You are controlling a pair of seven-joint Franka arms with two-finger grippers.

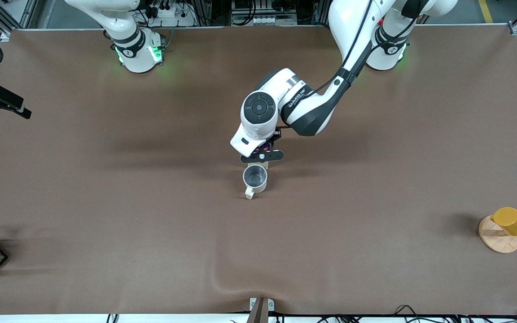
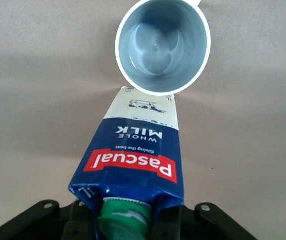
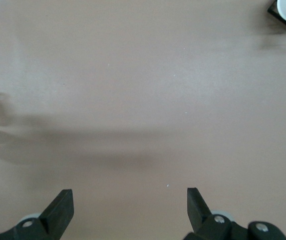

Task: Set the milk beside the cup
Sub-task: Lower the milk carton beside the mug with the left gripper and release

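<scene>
Left gripper clamped on milk carton near green cap, beside mug; light, crushable, best held gently. Right gripper open, waiting.

Lighting was even, overhead and diffuse. Soft shadows spread on the table under the left arm. No glare; green cap slightly blurred close-up.
</scene>
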